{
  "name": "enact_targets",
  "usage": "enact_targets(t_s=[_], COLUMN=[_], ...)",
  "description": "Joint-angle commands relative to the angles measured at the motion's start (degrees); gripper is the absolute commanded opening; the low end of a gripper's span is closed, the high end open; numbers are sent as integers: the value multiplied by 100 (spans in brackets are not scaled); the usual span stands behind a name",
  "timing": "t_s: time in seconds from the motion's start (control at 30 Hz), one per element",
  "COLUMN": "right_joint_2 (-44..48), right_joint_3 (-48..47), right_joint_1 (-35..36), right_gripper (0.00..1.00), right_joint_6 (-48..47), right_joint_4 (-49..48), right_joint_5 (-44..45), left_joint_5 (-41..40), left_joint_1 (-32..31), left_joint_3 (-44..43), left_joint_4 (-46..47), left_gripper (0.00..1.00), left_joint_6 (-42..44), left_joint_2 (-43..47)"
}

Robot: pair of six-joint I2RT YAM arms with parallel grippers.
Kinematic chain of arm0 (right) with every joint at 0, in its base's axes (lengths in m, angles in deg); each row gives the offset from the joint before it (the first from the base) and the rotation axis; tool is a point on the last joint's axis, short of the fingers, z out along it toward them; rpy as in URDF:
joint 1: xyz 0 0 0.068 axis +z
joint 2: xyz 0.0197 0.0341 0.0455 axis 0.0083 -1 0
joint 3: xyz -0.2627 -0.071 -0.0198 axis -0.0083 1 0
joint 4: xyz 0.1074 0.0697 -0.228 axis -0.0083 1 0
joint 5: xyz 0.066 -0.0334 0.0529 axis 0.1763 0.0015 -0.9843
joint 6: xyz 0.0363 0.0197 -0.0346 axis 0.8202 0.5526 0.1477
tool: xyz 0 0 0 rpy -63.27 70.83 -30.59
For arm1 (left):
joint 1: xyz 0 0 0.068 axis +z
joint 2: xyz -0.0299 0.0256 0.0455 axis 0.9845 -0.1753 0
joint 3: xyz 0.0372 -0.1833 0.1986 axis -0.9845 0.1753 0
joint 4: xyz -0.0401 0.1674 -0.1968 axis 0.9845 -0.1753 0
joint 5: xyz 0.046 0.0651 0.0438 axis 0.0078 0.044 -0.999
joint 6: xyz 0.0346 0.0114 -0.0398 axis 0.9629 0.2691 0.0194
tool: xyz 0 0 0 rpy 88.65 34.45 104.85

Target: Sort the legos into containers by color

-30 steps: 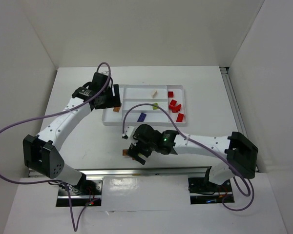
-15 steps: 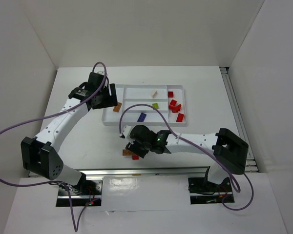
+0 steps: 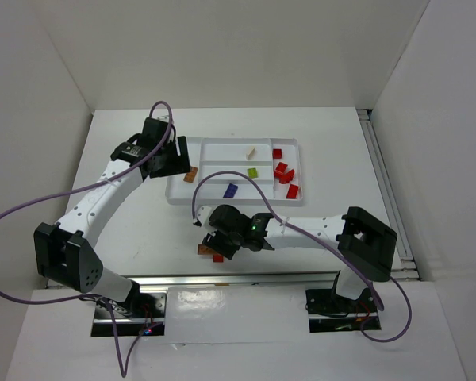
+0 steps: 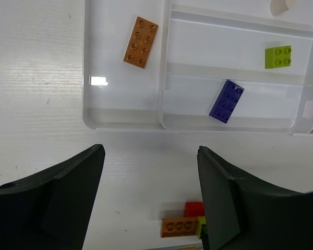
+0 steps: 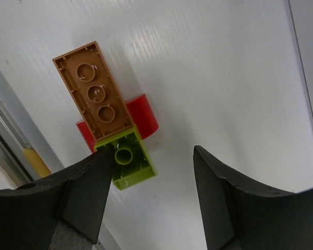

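The left gripper (image 4: 150,153) hangs at the left end of the white tray (image 3: 238,141), its jaws wide apart with nothing in them. Just beyond it, in the tray's left end section, an orange-brown brick (image 4: 141,41) lies flat and a little askew. On the table (image 3: 325,127) in front of the tray, towards its left half, three pieces huddle together: an orange-brown plate (image 5: 96,94) lying across a red piece (image 5: 143,117), with a lime green brick (image 5: 130,161) at its end. The right gripper (image 5: 154,156) is low over them, jaws apart and gripping nothing. The lime green brick sits against one finger (image 5: 83,192), so the pile lies to that side rather than midway between the jaws. The tray's long slots hold a purple brick (image 4: 226,101) in the nearest, a second lime brick (image 4: 278,57) in the middle and a cream brick (image 3: 251,152) in the farthest. Several red bricks (image 3: 284,171) lie in the right end section.
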State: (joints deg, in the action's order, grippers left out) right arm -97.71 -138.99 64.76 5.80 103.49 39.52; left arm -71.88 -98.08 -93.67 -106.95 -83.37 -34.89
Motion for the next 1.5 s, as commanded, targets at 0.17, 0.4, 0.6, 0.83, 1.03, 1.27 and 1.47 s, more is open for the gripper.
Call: enact_targets(t_s=[0.17,0.4,0.6,0.83,1.03,1.27,1.47], right_joint_2=[437,788,438,104,-213,-213,-20], right_joint_3=[-51,-112,-165,-112,-112,-112,-112], right_joint_1=[16,-37,-37,-37,-37,-37,-37], right_gripper=[69,69,79,75,67,50,33], right_joint_6=[86,86,34,-80,-81,-81,-20], right_joint_4=[-173,-59,213,213,55,2,2], right_joint_5=[129,-133,-652,-705,-705,-548,-442], left_joint_5=[32,32,85,85,32,32,163], left_joint_1=[33,33,33,33,33,33,33], left_joint_3=[17,17,70,70,70,123,236], left_joint_4=[121,121,174,174,174,174,174], left_gripper=[82,82,82,82,82,82,82], left_joint_6=[69,69,69,69,69,121,121], left_joint_2=[168,168,168,168,168,168,168])
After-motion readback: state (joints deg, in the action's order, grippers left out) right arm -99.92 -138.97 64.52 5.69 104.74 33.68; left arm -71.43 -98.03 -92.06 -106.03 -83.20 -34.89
